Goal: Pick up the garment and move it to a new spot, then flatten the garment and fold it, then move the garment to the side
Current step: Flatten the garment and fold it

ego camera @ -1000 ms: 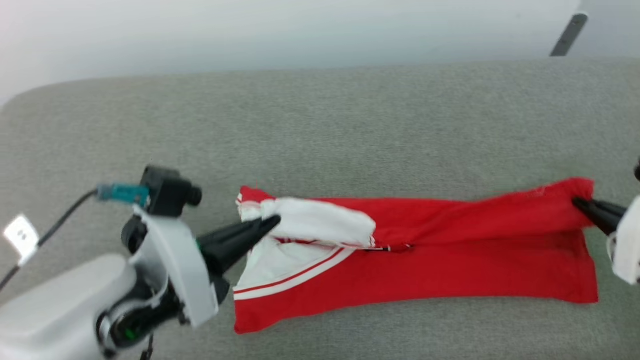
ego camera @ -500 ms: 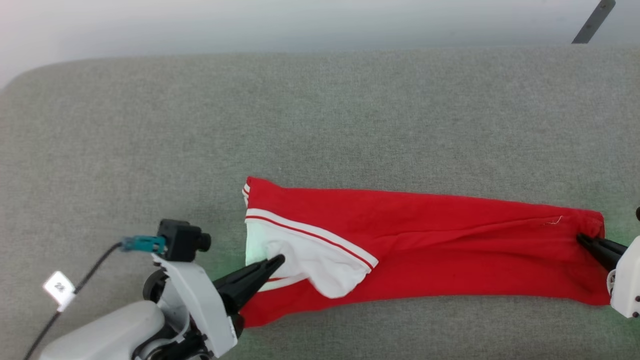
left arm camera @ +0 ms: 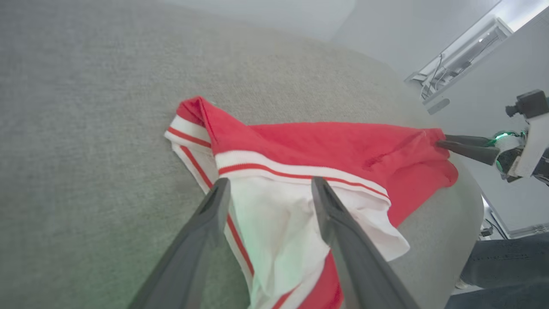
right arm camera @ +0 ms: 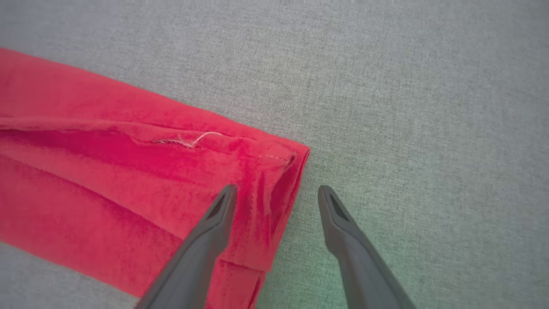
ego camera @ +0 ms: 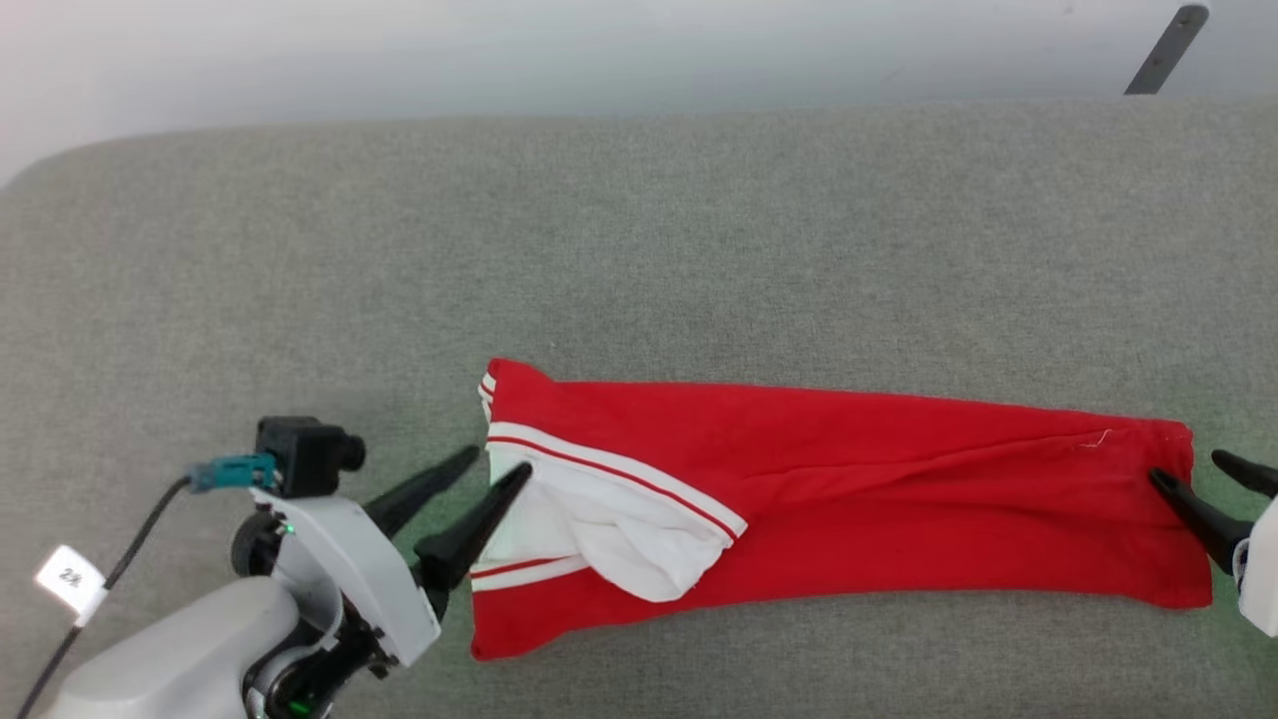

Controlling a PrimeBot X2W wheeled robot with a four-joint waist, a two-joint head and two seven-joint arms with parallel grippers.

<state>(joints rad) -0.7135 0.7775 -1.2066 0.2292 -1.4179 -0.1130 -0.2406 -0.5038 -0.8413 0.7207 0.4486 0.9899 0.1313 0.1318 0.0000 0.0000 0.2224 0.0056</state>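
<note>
On the grey cushion point(ego camera: 639, 250): red shirt point(ego camera: 899, 499) lies folded into a long strip.
Left gripper point(ego camera: 499, 459): jaws wide, at the white sleeve end, holding nothing.
Right gripper point(ego camera: 1185, 465): jaws wide, astride the hem edge.

The left gripper point(ego camera: 496, 462) sat at the head view's seven o'clock, jaws spread, fingers pointing toward two o'clock; its pale forearm point(ego camera: 170, 649) trailed toward eight o'clock; the right gripper point(ego camera: 1188, 467), at four o'clock, was likewise spread, fingers pointing toward ten o'clock.
</note>
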